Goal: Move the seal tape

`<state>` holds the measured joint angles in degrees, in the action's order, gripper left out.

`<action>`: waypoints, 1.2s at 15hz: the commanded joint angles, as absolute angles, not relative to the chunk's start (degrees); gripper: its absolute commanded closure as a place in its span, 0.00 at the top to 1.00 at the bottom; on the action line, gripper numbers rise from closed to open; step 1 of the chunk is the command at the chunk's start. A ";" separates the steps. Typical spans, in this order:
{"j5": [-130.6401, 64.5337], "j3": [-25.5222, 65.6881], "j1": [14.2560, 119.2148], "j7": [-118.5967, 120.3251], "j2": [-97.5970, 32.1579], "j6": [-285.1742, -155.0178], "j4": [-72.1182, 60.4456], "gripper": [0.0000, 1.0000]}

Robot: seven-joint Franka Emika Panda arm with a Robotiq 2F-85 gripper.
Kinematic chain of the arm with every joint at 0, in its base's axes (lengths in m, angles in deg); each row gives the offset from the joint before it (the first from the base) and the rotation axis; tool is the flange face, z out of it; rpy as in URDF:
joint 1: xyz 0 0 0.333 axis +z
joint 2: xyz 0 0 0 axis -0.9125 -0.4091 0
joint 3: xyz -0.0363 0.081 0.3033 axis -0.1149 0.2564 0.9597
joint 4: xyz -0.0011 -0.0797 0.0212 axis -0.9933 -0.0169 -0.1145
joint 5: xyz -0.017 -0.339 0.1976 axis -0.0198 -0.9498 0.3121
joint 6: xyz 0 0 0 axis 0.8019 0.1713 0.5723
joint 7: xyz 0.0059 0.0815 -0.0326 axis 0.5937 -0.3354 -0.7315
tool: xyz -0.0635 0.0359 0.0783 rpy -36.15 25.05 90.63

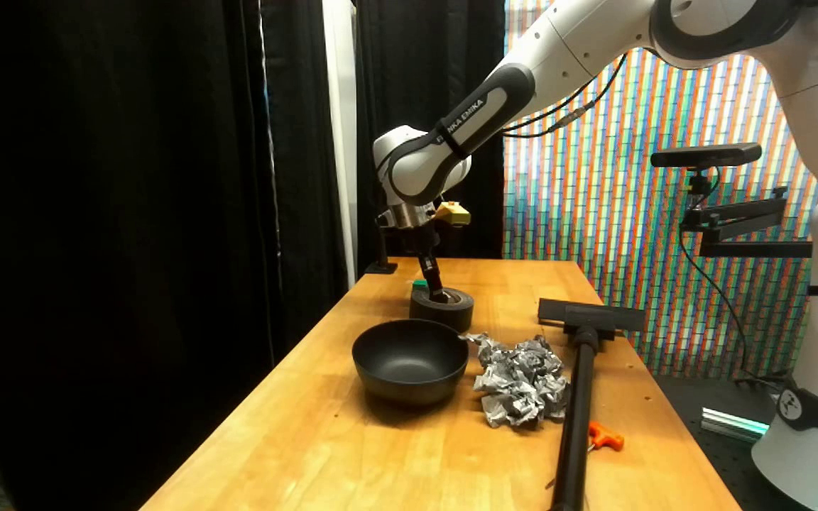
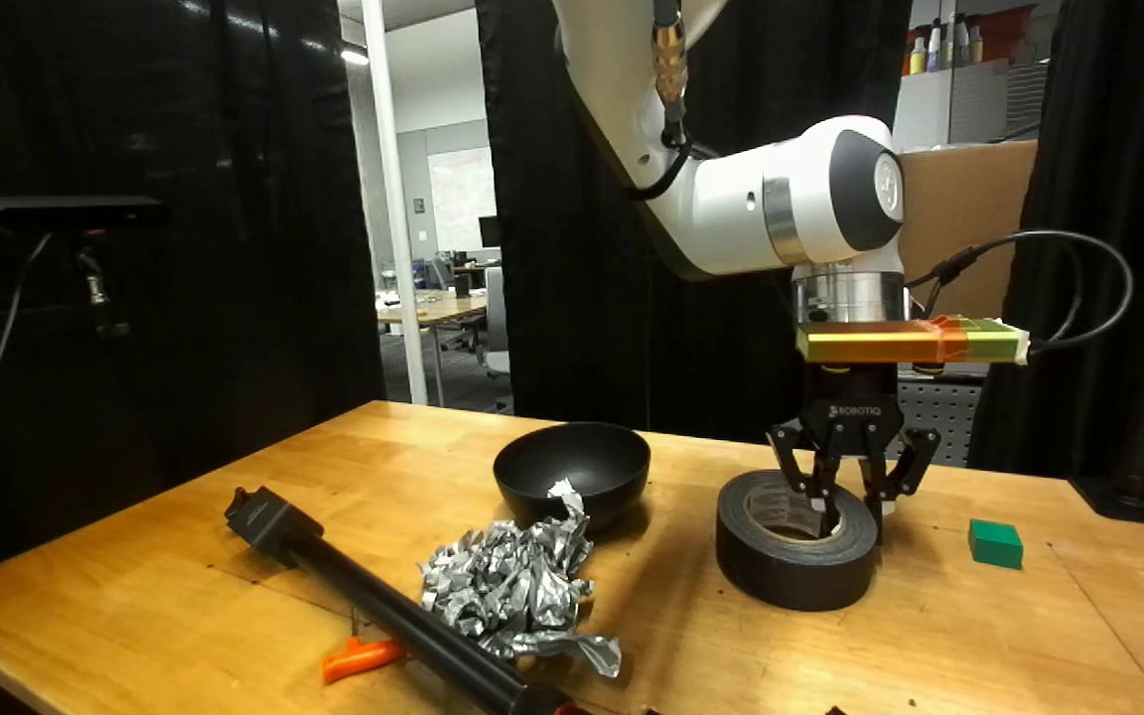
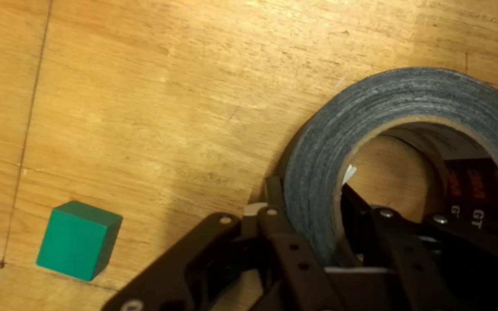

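The seal tape (image 2: 795, 576), a wide dark grey ring with a pale hollow core, lies flat by the black bowl; no gap between it and the table is visible. My gripper (image 2: 855, 514) comes down at a slight slant at the roll's edge. In the wrist view one finger stands inside the core and the opposite one against the outer side, so the jaws are shut on the wall of the tape (image 3: 314, 172). The tip of the inner finger is partly hidden by the ring. In an exterior view the tape (image 1: 462, 316) sits just behind the bowl.
Close to the tape are the black bowl (image 1: 409, 362) and a crumpled silver foil lump (image 2: 512, 586). A long black tool (image 1: 579, 411) lies past the foil, with an orange-handled key (image 2: 361, 657) beside it. On the tape's opposite side is a green block (image 3: 76, 242).
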<state>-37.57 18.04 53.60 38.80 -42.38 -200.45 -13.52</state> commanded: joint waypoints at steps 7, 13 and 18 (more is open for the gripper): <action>-38.06 18.67 53.06 38.54 -42.45 -200.33 -13.43 0.20; -38.35 18.52 52.85 38.79 -42.66 -200.49 -13.62 0.16; -38.27 18.42 52.71 38.53 -43.00 -200.19 -13.72 0.72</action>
